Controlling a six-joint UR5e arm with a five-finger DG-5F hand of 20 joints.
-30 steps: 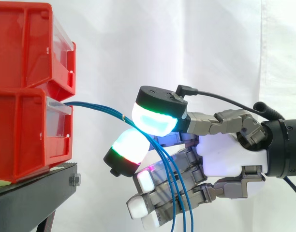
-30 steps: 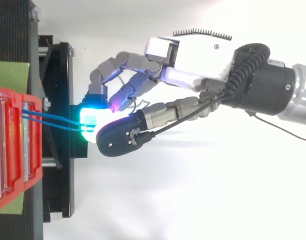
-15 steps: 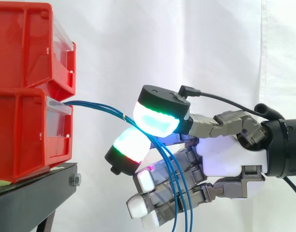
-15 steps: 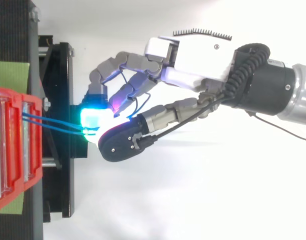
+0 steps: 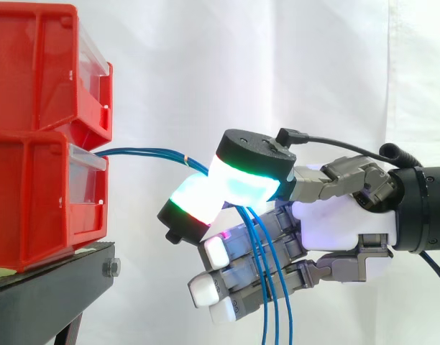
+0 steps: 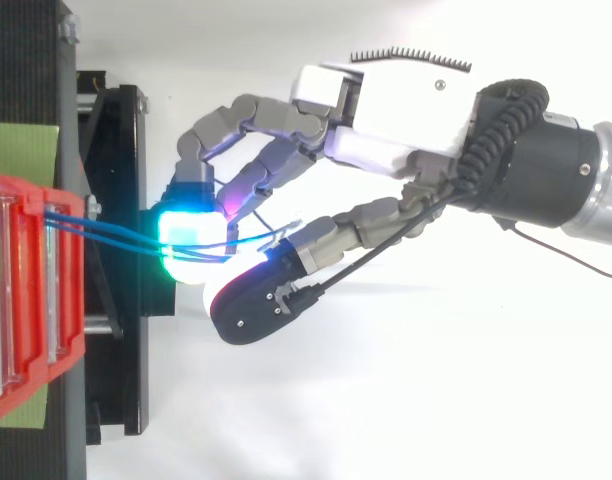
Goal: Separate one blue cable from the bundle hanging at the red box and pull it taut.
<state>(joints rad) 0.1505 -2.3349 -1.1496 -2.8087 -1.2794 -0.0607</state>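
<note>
Blue cables [image 5: 144, 152]: run from red box [image 5: 33, 208] into your hand [image 5: 342, 230], then hang. Fingers [image 5: 245, 183]: pinched on them. Shed all but one, hold the pinch firm, draw straight away from box.

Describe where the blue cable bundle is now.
In the side view the blue cables leave the lower red bin at left, pass between the hand's glowing pads, then hang down.

- Both views bright and evenly lit; white curtain [image 5: 205, 72] close to washed out.
- Shadows soft: faint grey patch below the hand [image 6: 406, 100] in top view.
- Fingertip pads [image 5: 243, 185] glow cyan-white; glare hides their edges.
- Black stand [image 6: 116, 380] reads dark, little detail.
</note>
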